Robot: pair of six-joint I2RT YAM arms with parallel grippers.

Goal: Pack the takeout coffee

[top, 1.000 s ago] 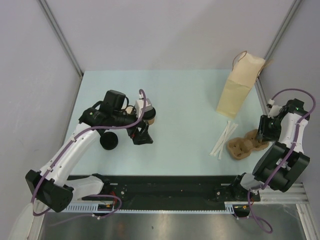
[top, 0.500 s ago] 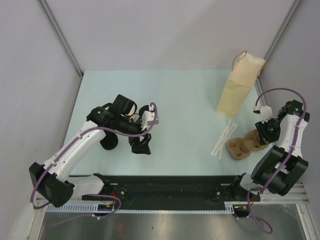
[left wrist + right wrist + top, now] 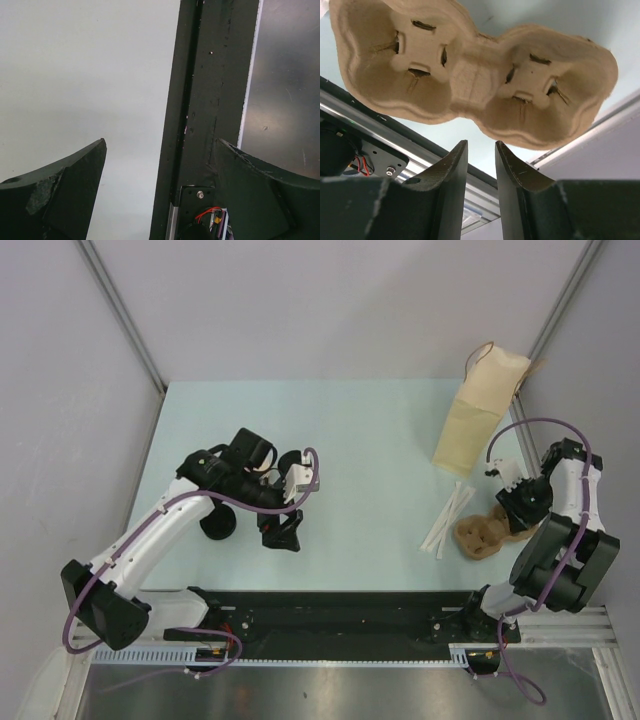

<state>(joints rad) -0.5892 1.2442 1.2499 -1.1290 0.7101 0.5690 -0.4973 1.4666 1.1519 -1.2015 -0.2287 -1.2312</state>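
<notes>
**Overhead view:** The left hand (image 3: 283,533) has turned and slid a little nearer the front of the pale green desk (image 3: 360,440). A small kraft-paper coffee cup with a round black plastic lid (image 3: 218,523) stands just behind it, unmoved. The right hand (image 3: 517,503) is still over the brown moulded-pulp cup tray (image 3: 482,533). The tray lies empty at the near right, well apart from the cup. The tall tan paper bag (image 3: 478,415) stands at the far right. Nothing looks packed yet.

**Left wrist view:** This view shows what the overhead view cannot. The left hand (image 3: 161,142) is spread wide with nothing between its fingers, and no cup is in sight.

**Right wrist view:** The right hand (image 3: 481,143) has its fingers drawn close with a slim gap between them, holding nothing. The tray (image 3: 470,75) shows both wells empty.
</notes>
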